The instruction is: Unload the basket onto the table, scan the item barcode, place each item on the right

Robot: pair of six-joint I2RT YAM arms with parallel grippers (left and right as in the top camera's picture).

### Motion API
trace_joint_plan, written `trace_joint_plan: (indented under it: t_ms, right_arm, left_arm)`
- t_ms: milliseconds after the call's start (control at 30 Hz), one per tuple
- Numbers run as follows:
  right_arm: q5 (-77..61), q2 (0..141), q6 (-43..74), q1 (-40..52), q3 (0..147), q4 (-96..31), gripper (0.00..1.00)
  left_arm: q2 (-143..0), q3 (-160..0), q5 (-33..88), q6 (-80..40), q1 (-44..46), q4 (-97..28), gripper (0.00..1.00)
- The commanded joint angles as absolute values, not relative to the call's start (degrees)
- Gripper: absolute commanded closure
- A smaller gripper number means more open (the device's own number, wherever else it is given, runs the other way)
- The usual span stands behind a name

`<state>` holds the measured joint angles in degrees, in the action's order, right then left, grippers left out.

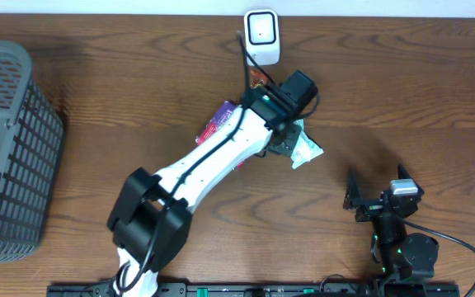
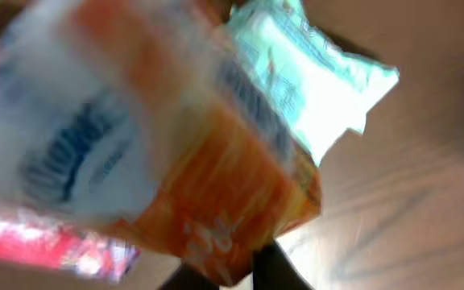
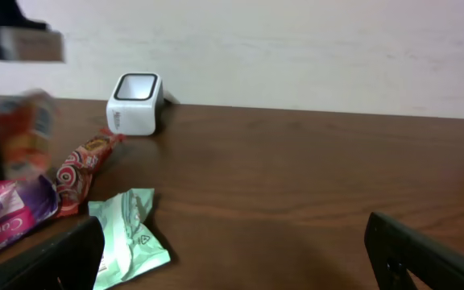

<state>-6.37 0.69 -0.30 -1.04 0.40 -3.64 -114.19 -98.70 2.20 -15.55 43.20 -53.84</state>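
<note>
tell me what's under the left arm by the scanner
A purple packet pokes out on one side of the left arm, a mint-green packet on the other, a red packet toward the scanner. The arm covers whatever lies between them.

The wooden bench (image 3: 312,161) holds a white scanner (image 3: 135,105) far ahead-left of the right gripper (image 3: 236,258); a mint packet (image 3: 127,234), purple packet (image 3: 6,211) and red wrapper (image 3: 83,165) lie nearer, leftward.

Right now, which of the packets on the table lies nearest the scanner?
The red patterned packet: its end points at the white scanner. The mint-green packet and purple packet lie farther off.
</note>
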Motion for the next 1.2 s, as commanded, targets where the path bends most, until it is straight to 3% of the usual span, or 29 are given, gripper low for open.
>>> trace_joint_plan:
  t_ms: [0,33,267,400,567,667,900,1000,1167]
  right_arm:
    - [-6.3,0.4,-0.7,-0.7,0.4,-3.9,0.01]
    - [-6.3,0.4,-0.7,-0.7,0.4,-3.9,0.01]
    - [-6.3,0.4,-0.7,-0.7,0.4,-3.9,0.01]
    - [-6.3,0.4,-0.7,-0.7,0.4,-3.9,0.01]
    - [-6.3,0.4,-0.7,-0.7,0.4,-3.9,0.01]
    - [-6.6,0.4,-0.5,-0.7,0.4,-2.8,0.01]
    - [-38.4,0.4,31.9,-0.6,0.4,3.4,0.01]
    - [-41.9,0.4,50.0,-0.6,0.3,7.7,0.01]
    - [-41.5,0.4,52.6,-0.7,2.2,28.6,0.01]
  left_arm:
    - [-115.1,-99.2,0.8,-16.8,42.7,-53.4,0.09]
    - [-114.5,-100.0,1.0,-16.8,42.5,-54.0,0.02]
    - [-102.9,-106.3,0.8,-16.8,35.7,-64.2,0.02]
    - [-95.2,-106.3,0.8,-19.9,27.1,-78.5,0.02]
    - [-93.3,-106.3,0.8,-21.8,22.9,-91.0,0.02]
    - [-93.3,-106.3,0.8,-21.7,22.9,-91.9,0.02]
    - [-93.3,-106.3,0.8,-21.7,22.9,-91.9,0.02]
    - [-93.3,-106.3,0.8,-21.7,22.9,-91.9,0.02]
    - [-93.3,-106.3,0.8,-21.7,22.9,-91.9,0.02]
